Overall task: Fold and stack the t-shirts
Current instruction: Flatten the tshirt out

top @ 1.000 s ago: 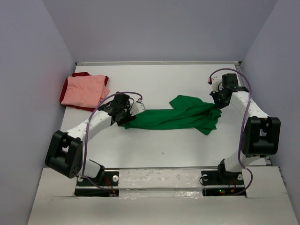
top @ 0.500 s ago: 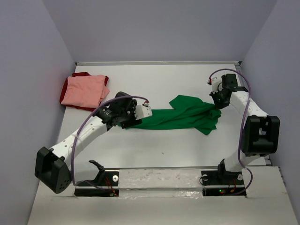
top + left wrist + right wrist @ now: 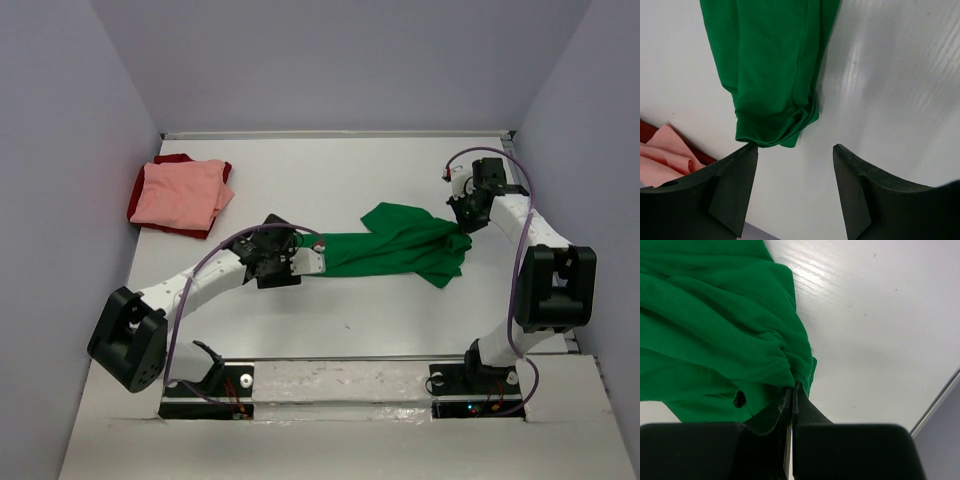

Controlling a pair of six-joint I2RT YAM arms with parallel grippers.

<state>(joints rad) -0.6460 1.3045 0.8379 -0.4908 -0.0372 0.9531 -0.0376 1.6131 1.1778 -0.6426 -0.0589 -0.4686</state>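
Bright green t-shirt (image 3: 400, 245) lay stretched across the table (image 3: 350, 310) middle, right gripper (image 3: 791, 390) pinched its 3 o'clock edge, left gripper (image 3: 795, 150) stood spread just beside its 9 o'clock end, salmon pink t-shirt (image 3: 180, 192) rested on dark red t-shirt (image 3: 176, 158) at 10 o'clock.

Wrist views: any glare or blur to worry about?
Left wrist: glare streaks on the table right of the green shirt; the shirt itself is sharp. Right wrist: a small glare patch beside the shirt's edge; the near fingers are dark and soft-edged. Top external: even, diffuse light.
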